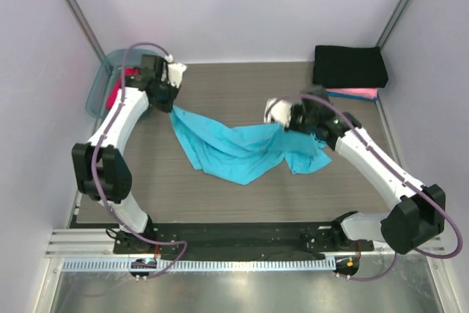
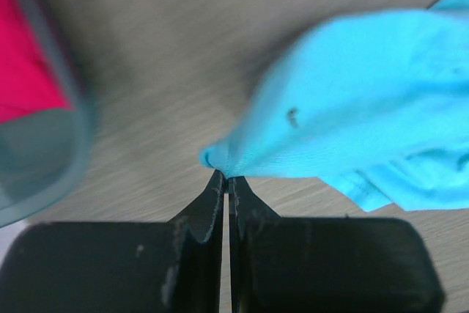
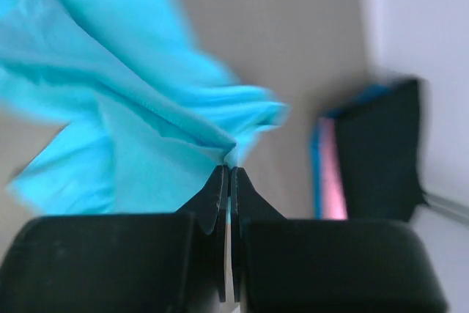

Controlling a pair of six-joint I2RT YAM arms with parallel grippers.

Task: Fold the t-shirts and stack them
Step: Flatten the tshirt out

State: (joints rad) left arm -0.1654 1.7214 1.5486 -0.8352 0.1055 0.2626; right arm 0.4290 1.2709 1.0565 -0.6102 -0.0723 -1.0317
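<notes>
A turquoise t-shirt lies crumpled across the middle of the table, stretched between both arms. My left gripper is shut on its far-left corner, and the cloth bunches right at those fingertips. My right gripper is shut on a fold at the shirt's right side, where the fabric gathers at the tips. A black t-shirt lies folded at the back right on a pink t-shirt. A red-magenta t-shirt sits in the tub.
The translucent blue-grey tub stands at the back left, just beside my left gripper, and its rim shows in the left wrist view. Walls close in the back and both sides. The folded stack is to the right of my right gripper.
</notes>
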